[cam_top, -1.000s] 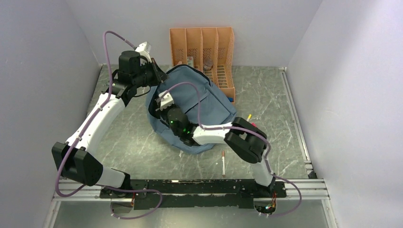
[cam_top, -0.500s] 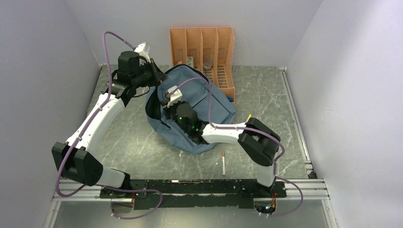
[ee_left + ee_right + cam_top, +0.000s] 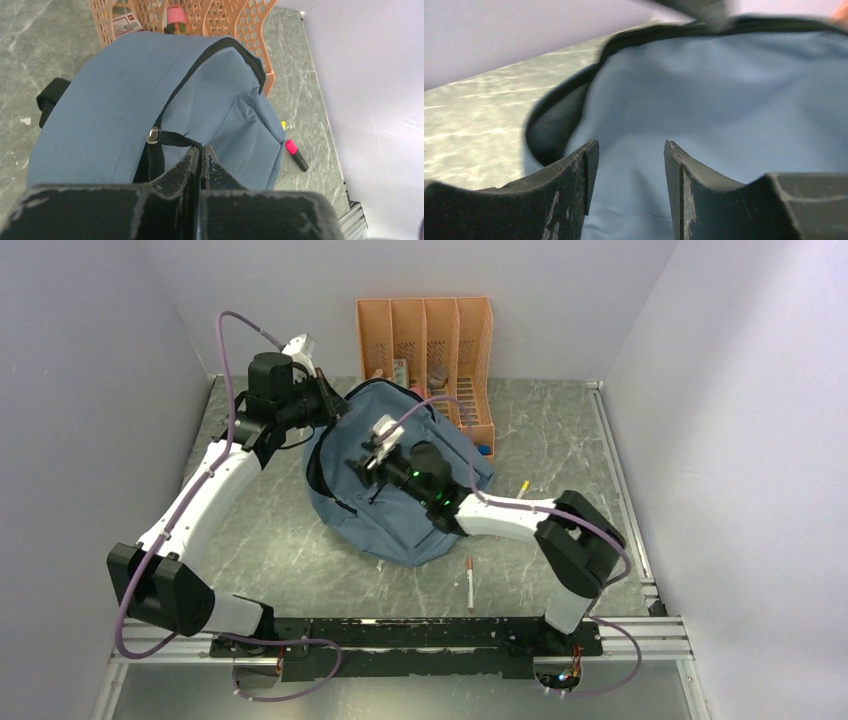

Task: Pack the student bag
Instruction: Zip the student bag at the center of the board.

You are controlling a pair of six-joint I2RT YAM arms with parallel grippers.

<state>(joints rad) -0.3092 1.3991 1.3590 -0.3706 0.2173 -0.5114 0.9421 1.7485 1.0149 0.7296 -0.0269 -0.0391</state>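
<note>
Over the student bag [image 3: 385,525], the right gripper [image 3: 626,150] has backed out, jaws newly apart and empty. Probably it was opening the bag. The left gripper [image 3: 200,150] pinches the zip pull [image 3: 170,137].

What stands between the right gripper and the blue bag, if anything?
Nothing visible. The right gripper, jaws apart, faces the bag near its open mouth, with only blue cloth showing in the gap. The left gripper is shut on the bag's black zip pull.
</note>
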